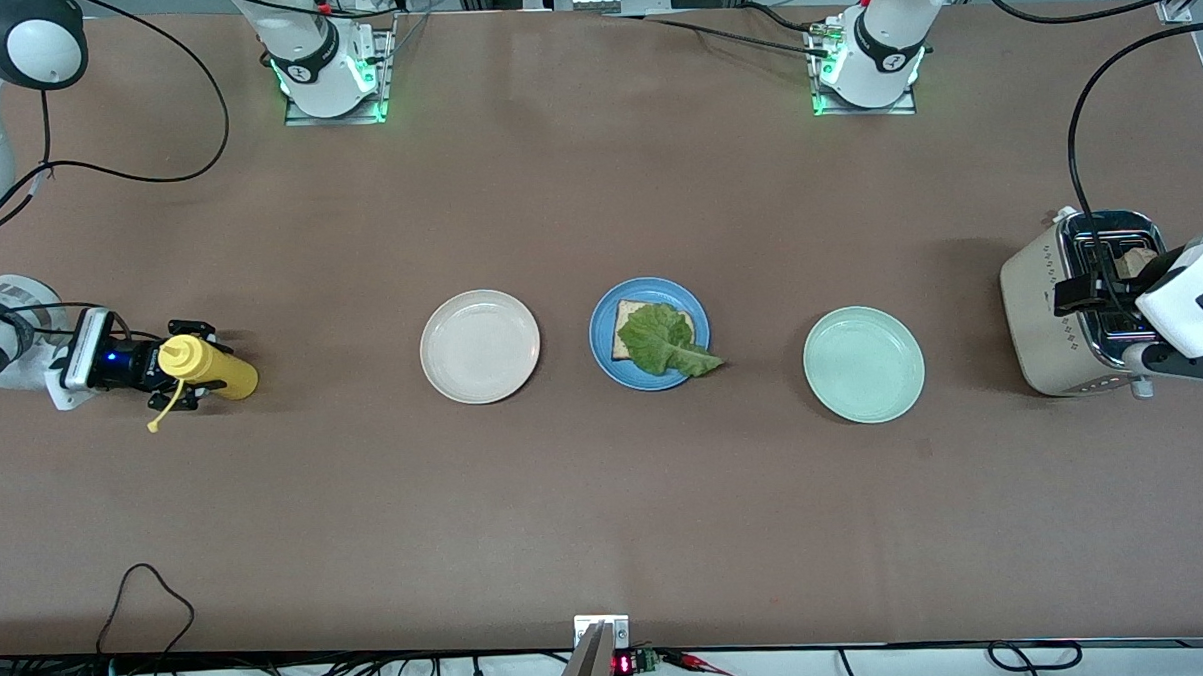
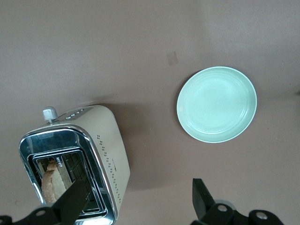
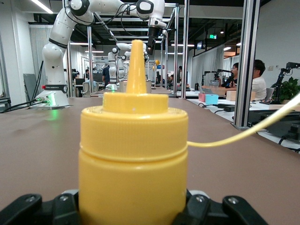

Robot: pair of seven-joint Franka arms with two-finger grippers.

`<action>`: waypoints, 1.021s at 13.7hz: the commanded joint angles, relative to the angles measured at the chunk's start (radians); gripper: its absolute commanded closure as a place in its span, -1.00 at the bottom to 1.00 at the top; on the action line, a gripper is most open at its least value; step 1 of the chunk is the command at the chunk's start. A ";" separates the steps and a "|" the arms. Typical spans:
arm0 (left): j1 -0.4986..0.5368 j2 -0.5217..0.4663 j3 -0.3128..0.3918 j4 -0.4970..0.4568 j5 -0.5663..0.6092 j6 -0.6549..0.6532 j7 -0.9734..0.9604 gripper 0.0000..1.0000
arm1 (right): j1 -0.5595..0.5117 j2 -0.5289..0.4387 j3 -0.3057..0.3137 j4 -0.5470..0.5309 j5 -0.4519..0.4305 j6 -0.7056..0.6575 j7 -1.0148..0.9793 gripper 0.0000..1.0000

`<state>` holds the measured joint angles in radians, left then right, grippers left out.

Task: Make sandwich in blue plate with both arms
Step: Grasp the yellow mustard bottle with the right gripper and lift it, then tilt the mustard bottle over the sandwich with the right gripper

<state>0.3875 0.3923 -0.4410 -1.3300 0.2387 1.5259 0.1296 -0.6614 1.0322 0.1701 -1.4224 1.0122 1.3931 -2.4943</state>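
On the brown surface [image 1: 607,498] a cream-white plate [image 1: 480,345] lies toward the right arm's end and a mint-green plate [image 1: 864,364] toward the left arm's end, both bare and well apart from each other. A yellow squeeze bottle [image 1: 208,367] with a pointed nozzle and a loose cap strap is upright between the right gripper's fingers near the right arm's edge of the surface. At the left arm's end stands a cream toaster [image 1: 1051,312] with a chrome top and a small knob, and a slice of bread [image 2: 52,180] sits down in one of its slots.
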 commanded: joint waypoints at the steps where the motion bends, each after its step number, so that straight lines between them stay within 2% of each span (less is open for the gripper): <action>1: 0.005 0.000 -0.007 0.014 -0.001 -0.004 0.004 -1.00 | 0.080 -0.104 -0.004 0.000 -0.029 0.029 0.070 0.48; 5: 0.005 0.000 -0.007 0.014 -0.001 -0.004 0.004 -1.00 | 0.258 -0.236 -0.004 0.000 -0.043 0.147 0.268 0.49; 8: 0.005 0.000 -0.007 0.014 -0.001 -0.004 0.004 -1.00 | 0.420 -0.323 -0.007 0.002 -0.064 0.286 0.452 0.49; 12: 0.005 0.000 -0.007 0.015 -0.001 -0.004 0.004 -1.00 | 0.600 -0.380 -0.010 0.008 -0.208 0.476 0.681 0.48; 14: 0.005 0.000 -0.007 0.014 -0.001 -0.004 0.005 -1.00 | 0.675 -0.380 -0.011 0.058 -0.317 0.530 0.811 0.48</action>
<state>0.3875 0.3923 -0.4410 -1.3300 0.2387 1.5259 0.1296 -0.0398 0.6704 0.1763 -1.3943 0.7735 1.8955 -1.7880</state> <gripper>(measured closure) 0.000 0.608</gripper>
